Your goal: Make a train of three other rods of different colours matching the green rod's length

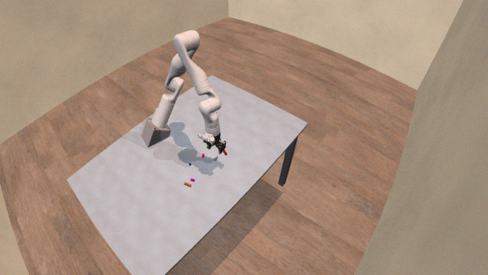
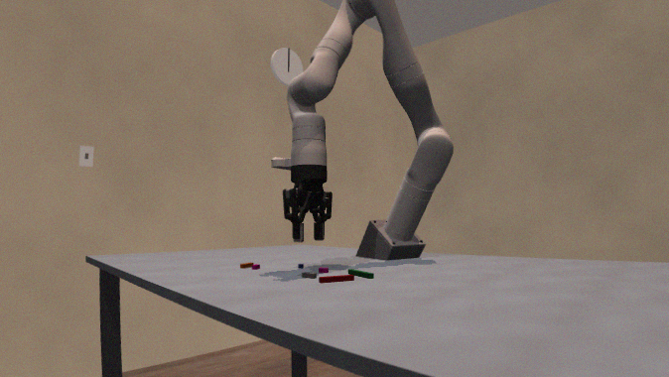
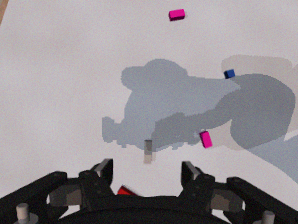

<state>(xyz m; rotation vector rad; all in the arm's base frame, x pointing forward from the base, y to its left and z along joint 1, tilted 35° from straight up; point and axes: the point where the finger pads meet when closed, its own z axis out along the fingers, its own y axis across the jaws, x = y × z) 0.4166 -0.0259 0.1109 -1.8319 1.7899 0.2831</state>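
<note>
My gripper (image 2: 308, 237) hangs well above the table, fingers part-way open with nothing between them; it also shows in the top view (image 1: 218, 144) and the wrist view (image 3: 147, 176). Below it lie the grey rod (image 2: 309, 275) (image 3: 148, 148), the red rod (image 2: 336, 279) and the green rod (image 2: 360, 273). A magenta rod (image 2: 324, 270) (image 3: 205, 139) and the small blue rod (image 2: 301, 266) (image 3: 229, 74) lie close by. Farther off lie the orange rod (image 2: 246, 265) and a second magenta rod (image 2: 256, 267) (image 3: 177, 14), side by side. In the top view the gripper hides most of the green rod.
The arm's base (image 2: 391, 241) stands on the table behind the rods. The table's right edge (image 1: 275, 159) is some way from the rods. The arm's shadow (image 3: 200, 110) falls over the middle rods.
</note>
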